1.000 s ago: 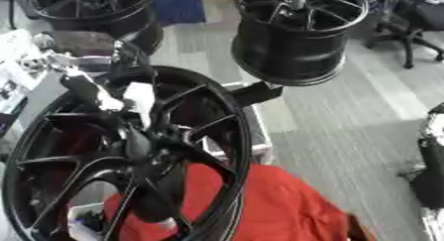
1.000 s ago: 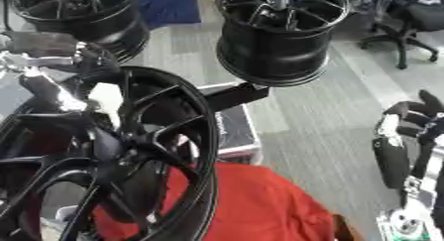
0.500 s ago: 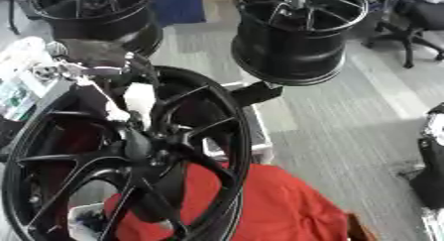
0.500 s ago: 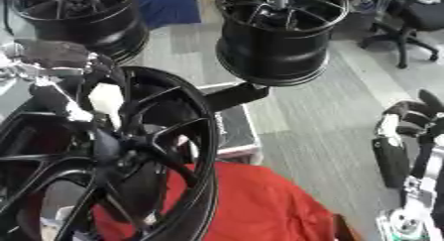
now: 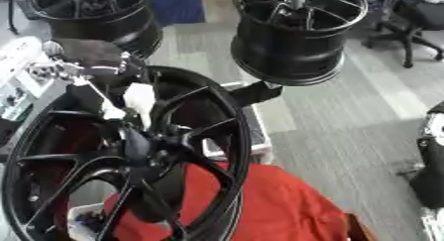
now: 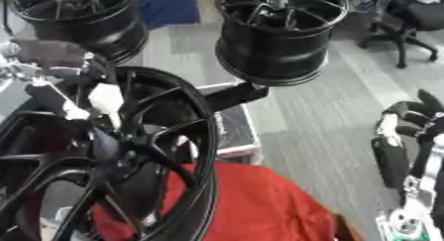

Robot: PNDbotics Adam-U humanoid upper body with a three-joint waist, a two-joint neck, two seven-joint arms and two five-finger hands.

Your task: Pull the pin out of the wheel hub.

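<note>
A large black spoked wheel (image 5: 121, 155) stands tilted in the near left, its hub (image 5: 143, 146) at the meeting of the spokes. My left hand (image 5: 91, 61) comes in from the upper left over the wheel's rim. Its dark fingers (image 5: 86, 93) are curled round a short white pin (image 5: 138, 98), which sits just above the hub between two spokes. How deep the pin goes is hidden by the spokes. My right hand (image 6: 399, 150) hangs at the right edge with its fingers relaxed, far from the wheel.
Two more black wheels stand behind, one at the back left (image 5: 95, 17) and one at the back centre (image 5: 299, 31) on a black bracket (image 5: 256, 93). A red cloth (image 5: 260, 205) lies under the near wheel. An office chair (image 5: 416, 17) is at the far right.
My left hand, with the white pin, has barely moved, only very slightly down. The right hand has stayed still.
</note>
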